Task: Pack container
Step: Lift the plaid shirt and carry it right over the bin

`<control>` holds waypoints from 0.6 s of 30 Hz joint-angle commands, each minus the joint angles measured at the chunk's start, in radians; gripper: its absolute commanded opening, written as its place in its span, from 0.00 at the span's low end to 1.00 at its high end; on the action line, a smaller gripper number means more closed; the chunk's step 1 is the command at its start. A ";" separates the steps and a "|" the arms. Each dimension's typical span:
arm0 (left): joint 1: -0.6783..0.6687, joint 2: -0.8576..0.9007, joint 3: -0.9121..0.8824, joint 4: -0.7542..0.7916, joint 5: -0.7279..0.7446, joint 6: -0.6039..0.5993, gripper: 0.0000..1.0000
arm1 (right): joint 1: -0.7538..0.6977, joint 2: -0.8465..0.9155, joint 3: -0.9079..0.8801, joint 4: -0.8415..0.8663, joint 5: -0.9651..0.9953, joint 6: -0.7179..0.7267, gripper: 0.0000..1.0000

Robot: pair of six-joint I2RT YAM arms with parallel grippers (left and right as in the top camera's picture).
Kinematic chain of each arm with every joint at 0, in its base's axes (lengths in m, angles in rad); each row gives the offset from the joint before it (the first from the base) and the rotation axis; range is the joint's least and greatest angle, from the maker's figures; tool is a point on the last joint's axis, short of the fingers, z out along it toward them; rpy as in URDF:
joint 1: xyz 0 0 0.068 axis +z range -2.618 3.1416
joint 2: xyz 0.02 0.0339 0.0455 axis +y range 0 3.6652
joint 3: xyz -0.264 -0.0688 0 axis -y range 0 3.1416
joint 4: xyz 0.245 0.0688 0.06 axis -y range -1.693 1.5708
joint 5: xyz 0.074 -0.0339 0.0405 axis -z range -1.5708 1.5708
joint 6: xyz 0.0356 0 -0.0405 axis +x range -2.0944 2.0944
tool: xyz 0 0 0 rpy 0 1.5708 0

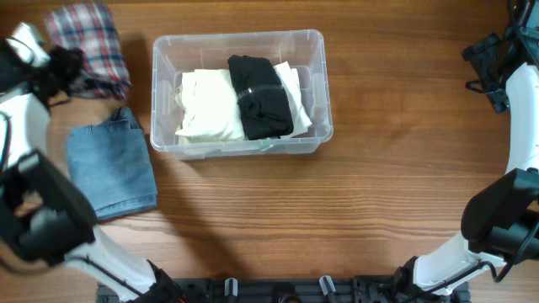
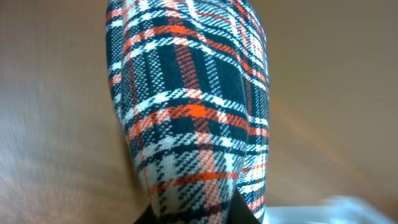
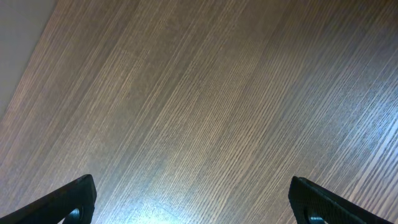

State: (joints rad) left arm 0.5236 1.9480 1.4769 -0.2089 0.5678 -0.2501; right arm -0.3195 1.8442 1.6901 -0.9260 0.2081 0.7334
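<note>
From overhead, I see the container [image 1: 238,36] on the table [image 1: 379,210], a little left of centre toward the far edge. Inside it, a cream garment [image 1: 206,103] fills the left part. A black garment [image 1: 259,97] lies folded just to the right of the cream one and touches it, and more pale fabric shows past its right edge. Folded jeans [image 1: 109,164] lie flat on the wood to the left of the container, near it but not touching. Beyond the jeans, at the far left corner, is a plaid cloth [image 1: 88,46], with my left claw [image 1: 63,63] at its left edge. My right claw [image 1: 487,67] sits far off at the right side, well apart from everything.

On the left wrist camera the plaid cloth [image 2: 193,106] takes up nearly the whole middle of the view. It runs down between the dark fingers [image 2: 245,213] at the bottom edge, so the left claw [image 2: 193,214] is clamped on the cloth. Blurred table [image 2: 50,93] shows on both sides. Something pale at the lower right is too blurred to name.

On the right wrist camera I see only bare table [image 3: 199,93]. The right claw [image 3: 193,202] is spread wide, with one finger in each bottom corner and nothing between them.
</note>
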 commanded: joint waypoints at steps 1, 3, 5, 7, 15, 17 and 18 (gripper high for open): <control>0.000 -0.224 0.016 0.025 0.169 -0.040 0.04 | 0.004 0.016 -0.004 0.003 -0.008 0.009 1.00; -0.007 -0.303 0.016 0.024 0.182 -0.102 0.04 | 0.004 0.016 -0.004 0.003 -0.008 0.009 1.00; -0.015 -0.369 0.016 0.024 0.241 -0.142 0.04 | 0.004 0.016 -0.004 0.003 -0.008 0.009 1.00; -0.045 -0.455 0.016 -0.003 0.375 -0.176 0.04 | 0.004 0.016 -0.004 0.003 -0.008 0.009 1.00; -0.247 -0.505 0.016 -0.307 0.381 -0.256 0.04 | 0.004 0.016 -0.004 0.003 -0.008 0.009 1.00; -0.318 -0.486 0.016 -0.360 0.373 -0.256 0.04 | 0.004 0.016 -0.004 0.003 -0.008 0.009 1.00; -0.354 -0.474 0.015 -0.372 0.368 -0.256 0.04 | 0.004 0.016 -0.004 0.003 -0.008 0.009 1.00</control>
State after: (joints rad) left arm 0.2783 1.4441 1.4807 -0.5495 0.9009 -0.4675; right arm -0.3199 1.8442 1.6901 -0.9260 0.2077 0.7334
